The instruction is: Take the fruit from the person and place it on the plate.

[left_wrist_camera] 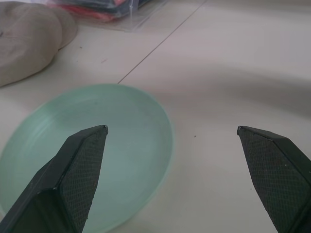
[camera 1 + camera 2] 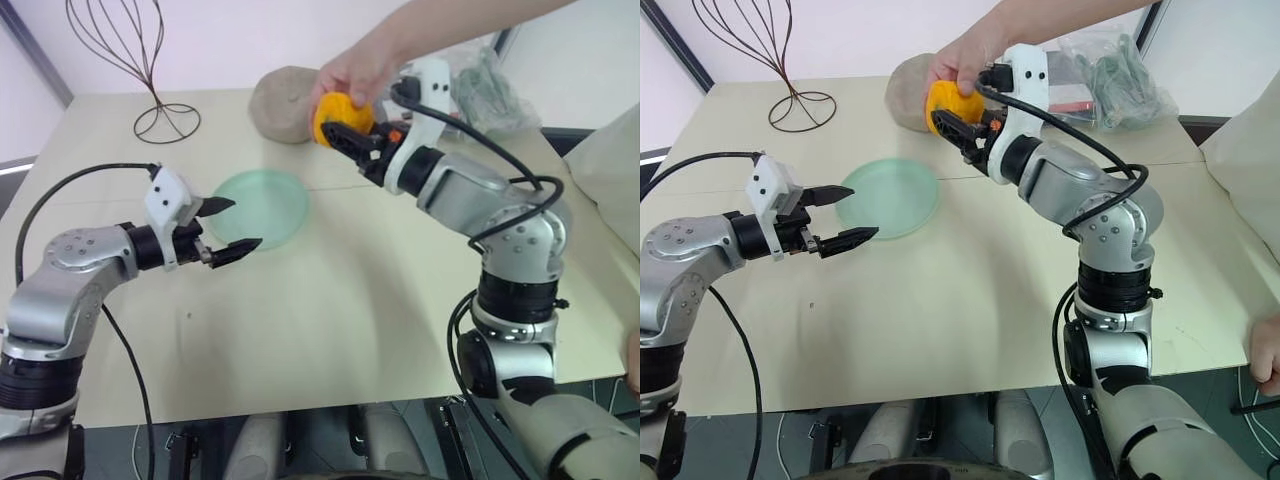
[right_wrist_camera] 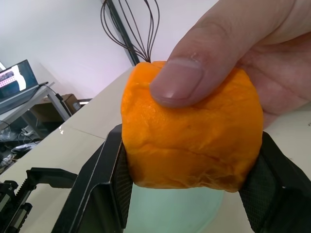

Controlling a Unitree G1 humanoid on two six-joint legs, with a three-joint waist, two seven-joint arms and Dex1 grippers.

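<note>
Right gripper (image 2: pixel 340 131): both black fingers pressed against the sides of the fruit (image 2: pixel 338 114), clamped on it, raised above the table (image 2: pixel 400 300) beyond the plate's far edge.
Person's hand (image 2: pixel 360 68): grips the same fruit from above, thumb across its top in the right wrist view.
Left gripper (image 2: pixel 228 225): fingers spread wide, nothing between them, hovering just beside the plate's near rim.
Plate (image 2: pixel 262 205): pale green, flat on the table, nothing on it.
Cap (image 2: pixel 283 102): beige, on the table behind the plate, close to the fruit.
Wire stand (image 2: pixel 140 60): far side of the plate, well apart.
</note>
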